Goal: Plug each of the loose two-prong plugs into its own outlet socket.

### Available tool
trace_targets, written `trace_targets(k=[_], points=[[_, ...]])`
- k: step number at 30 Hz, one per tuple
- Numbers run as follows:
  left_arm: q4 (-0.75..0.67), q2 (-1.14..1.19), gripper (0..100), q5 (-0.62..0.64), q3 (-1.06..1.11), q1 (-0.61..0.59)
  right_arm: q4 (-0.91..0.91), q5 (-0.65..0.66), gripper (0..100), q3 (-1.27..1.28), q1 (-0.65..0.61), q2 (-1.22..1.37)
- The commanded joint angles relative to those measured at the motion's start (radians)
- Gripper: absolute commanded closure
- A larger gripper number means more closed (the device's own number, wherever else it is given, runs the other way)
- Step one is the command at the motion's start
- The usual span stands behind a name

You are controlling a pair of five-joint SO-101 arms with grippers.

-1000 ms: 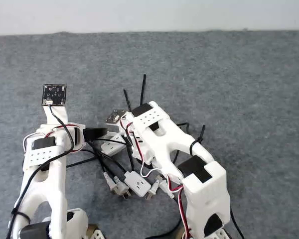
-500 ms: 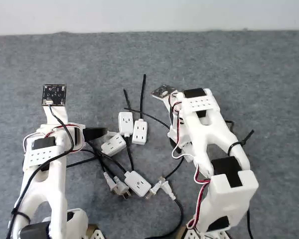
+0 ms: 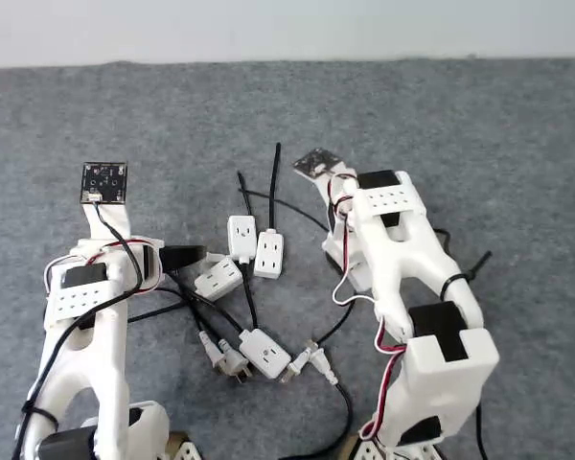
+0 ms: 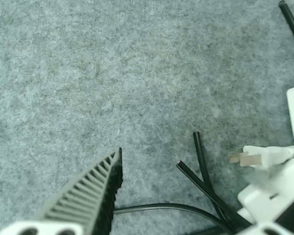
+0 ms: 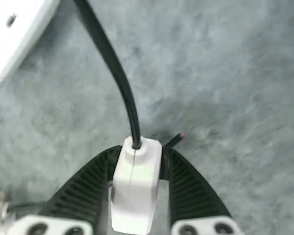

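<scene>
Right claw (image 5: 137,151) is closed on a white plug or socket, with one ribbed black finger (image 5: 83,196) on each side of the body. A black cord (image 5: 110,63) leaves the held piece's far end. Whether it has prongs can't be seen because its near end runs off the frame. In the high view this claw and its held piece are hidden under the right arm (image 3: 402,259). A white outlet socket (image 5: 14,34) lies beyond the claw, cut off at the frame corner and apart from the held piece.

Left claw (image 3: 183,257): it's open. Its wrist view shows a loose two-prong plug (image 4: 264,155) lying on the grey table (image 4: 112,73) with its prongs bare. It sits right at another socket (image 4: 277,193), which is cropped by the edge.

High view: twin sockets (image 3: 241,236) lie side by side between the arms. A third socket (image 3: 218,278) is near the left claw. A fourth socket (image 3: 264,352) is nearer the bases, with a loose plug (image 3: 232,362) on either side. The cords are tangled and hard to trace.
</scene>
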Motion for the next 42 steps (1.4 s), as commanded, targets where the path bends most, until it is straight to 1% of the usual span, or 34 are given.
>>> trace_targets(k=[1, 4, 9, 11, 13, 19, 21, 23, 25, 29, 32, 36, 39, 42], points=[[-0.014, -0.008, 48, 0.006, -0.024, 0.002, -0.094, -0.077, 99.1, -0.009, 0.022, -0.062], [-0.014, -0.006, 48, 0.006, -0.024, 0.002, -0.097, -0.103, 98.7, -0.008, 0.021, -0.062], [-0.014, -0.006, 48, 0.006, -0.024, 0.002, -0.033, -0.095, 98.6, -0.012, 0.018, -0.062], [-0.014, -0.006, 48, 0.006, -0.024, 0.002, -0.018, -0.098, 95.8, -0.014, 0.018, -0.064], [-0.014, -0.006, 48, 0.006, -0.024, 0.002, -0.012, -0.094, 88.0, -0.012, 0.018, -0.064], [-0.014, -0.006, 48, 0.006, -0.022, 0.002, -0.013, -0.091, 59.3, -0.006, 0.005, -0.050], [-0.014, -0.006, 48, 0.006, -0.022, 0.002, -0.013, -0.063, 52.3, -0.006, 0.002, -0.027], [-0.014, -0.006, 48, 0.006, -0.022, 0.002, -0.013, -0.040, 47.8, -0.009, 0.002, -0.004], [-0.014, -0.006, 48, 0.006, -0.022, 0.002, -0.013, -0.038, 45.8, -0.009, 0.005, 0.007], [-0.014, -0.003, 48, 0.006, -0.022, 0.002, -0.010, -0.041, 45.7, -0.009, 0.010, 0.007], [-0.015, 0.000, 48, 0.006, -0.022, 0.002, 0.058, -0.041, 45.7, -0.031, -0.002, 0.005], [-0.015, 0.000, 48, 0.006, -0.022, 0.002, 0.208, -0.051, 45.7, -0.069, -0.076, 0.005], [-0.015, 0.000, 48, 0.006, -0.022, 0.002, 0.283, -0.120, 45.7, -0.069, -0.162, 0.008], [-0.015, 0.000, 48, 0.003, -0.022, 0.002, 0.369, -0.150, 45.7, -0.074, -0.265, 0.007]])
